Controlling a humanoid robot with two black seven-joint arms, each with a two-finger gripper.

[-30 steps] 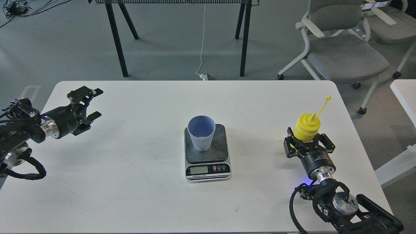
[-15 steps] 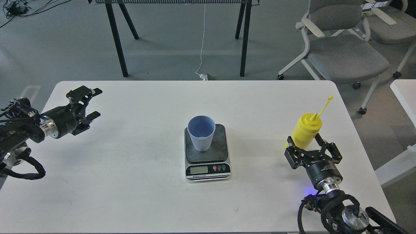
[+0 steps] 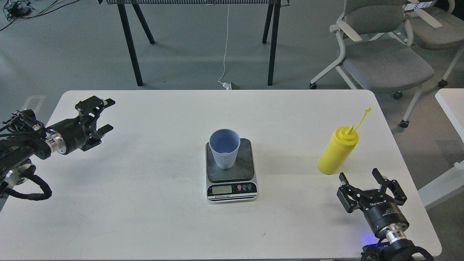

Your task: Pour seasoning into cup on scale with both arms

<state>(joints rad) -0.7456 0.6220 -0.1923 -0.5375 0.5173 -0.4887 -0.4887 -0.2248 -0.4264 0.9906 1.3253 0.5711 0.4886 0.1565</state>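
Note:
The pale blue-grey ribbed cup (image 3: 224,148) stands upright on the dark plate of the scale (image 3: 231,177) in the middle of the white table. The yellow seasoning bottle (image 3: 338,149) stands upright at the right, its cap strap pointing up and right. My right gripper (image 3: 359,176) is open and empty, just in front of the bottle and apart from it. My left gripper (image 3: 104,114) is open and empty above the table's left side, far from the cup.
The white table (image 3: 152,210) has its right edge close to the bottle. Grey office chairs (image 3: 384,54) stand behind at the right. Black table legs (image 3: 132,43) and a white cable (image 3: 225,47) are behind. Another white table edge (image 3: 453,105) is at far right.
My right gripper has let go of the yellow bottle and drawn back toward the table's front edge. The bottle now stands free. The left arm has hardly moved.

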